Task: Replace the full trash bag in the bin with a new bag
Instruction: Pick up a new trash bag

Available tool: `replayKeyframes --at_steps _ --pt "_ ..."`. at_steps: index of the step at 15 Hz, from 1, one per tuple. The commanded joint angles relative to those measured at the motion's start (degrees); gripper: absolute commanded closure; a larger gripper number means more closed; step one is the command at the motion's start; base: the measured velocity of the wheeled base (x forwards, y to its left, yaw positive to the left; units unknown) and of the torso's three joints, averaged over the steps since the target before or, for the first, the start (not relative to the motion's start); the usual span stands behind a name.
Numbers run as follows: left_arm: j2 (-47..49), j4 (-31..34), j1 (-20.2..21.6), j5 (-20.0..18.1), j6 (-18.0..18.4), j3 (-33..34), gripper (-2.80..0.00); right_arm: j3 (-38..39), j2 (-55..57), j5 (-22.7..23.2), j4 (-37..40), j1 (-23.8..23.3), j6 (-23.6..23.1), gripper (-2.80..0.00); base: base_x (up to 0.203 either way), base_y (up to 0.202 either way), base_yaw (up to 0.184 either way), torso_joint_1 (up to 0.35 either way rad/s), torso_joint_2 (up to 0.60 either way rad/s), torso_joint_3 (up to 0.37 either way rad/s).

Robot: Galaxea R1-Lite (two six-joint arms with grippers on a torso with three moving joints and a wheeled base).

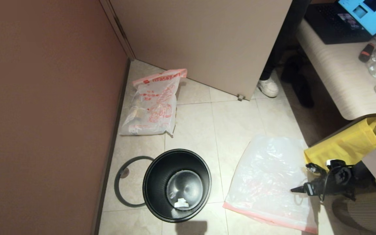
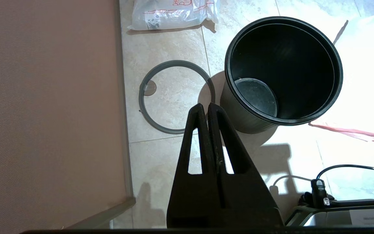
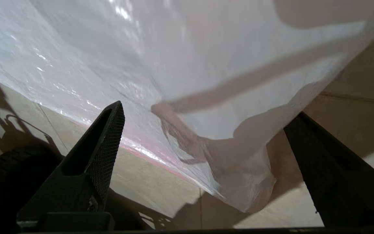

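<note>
Flat on the pale tiled floor (image 1: 194,124) lies the new bag (image 1: 269,176), a crinkly, near-plain clear sheet at about four o'clock from the bin (image 1: 177,184). Its long axis runs from its pink mouth band, nearest the robot, up and away toward one o'clock. The bin, round, black and glossy inside, stands upright in the middle of the floor, with a small white scrap on its bottom. Its grey ring (image 1: 125,182) lies loose on the tiles at nine o'clock, close to the bin's side. The full trash bag (image 1: 153,104), white with bold red print and a pink top band, lies against the brown wall (image 1: 44,114) at eleven o'clock, well apart from the bin, its top band pointing away from the robot.

A beige door (image 1: 207,42) stands beyond. At two o'clock sits a desk (image 1: 335,78) with a laptop (image 1: 348,18), a yellow bag (image 1: 348,143) tucked below.

The right gripper (image 3: 203,130) hovers over the new bag's near right edge, fingers spread wide, holding nothing. The left gripper (image 2: 207,109) hangs above the floor beside the bin, fingers pressed together, empty.
</note>
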Motion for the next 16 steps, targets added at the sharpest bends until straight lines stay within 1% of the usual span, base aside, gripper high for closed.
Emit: replayKeyframes --at_steps 1,3,4,6,9,12,16 --pt "0.1 0.01 0.02 0.0 0.05 -0.01 0.0 -6.88 1.72 -0.01 9.11 0.75 -1.11 0.0 0.0 0.0 0.0 0.0 0.0 0.0" --pt "0.1 0.1 -0.27 0.0 0.05 -0.01 0.0 -8.11 2.35 -1.14 10.78 1.23 -1.39 0.0 0.0 0.0 0.0 0.0 0.0 0.0" --pt "0.1 0.1 -0.27 0.0 0.05 -0.01 0.0 -8.1 3.03 -2.74 11.01 2.0 -1.47 0.0 0.0 0.0 0.0 0.0 0.0 0.0" --pt "0.1 0.01 -0.27 0.0 -0.03 -0.01 0.0 -7.33 2.43 -2.92 11.96 2.65 -1.48 0.0 0.0 0.0 0.0 0.0 0.0 0.0" --pt "0.1 0.01 -0.27 0.09 -0.3 -0.01 0.0 -6.88 -2.01 -2.95 15.95 2.54 -1.71 0.0 0.0 0.0 0.0 0.0 0.0 0.0" --pt "0.1 0.01 -0.27 0.09 -0.39 -0.01 0.0 -3.15 -11.62 -1.9 22.31 2.19 -2.21 0.0 0.0 0.0 0.0 0.0 0.0 0.0" --pt "0.1 -0.43 -0.23 0.53 -1.41 0.07 0.0 7.31 -30.89 3.75 29.99 2.13 -1.41 0.0 0.0 0.0 0.0 0.0 0.0 0.0"
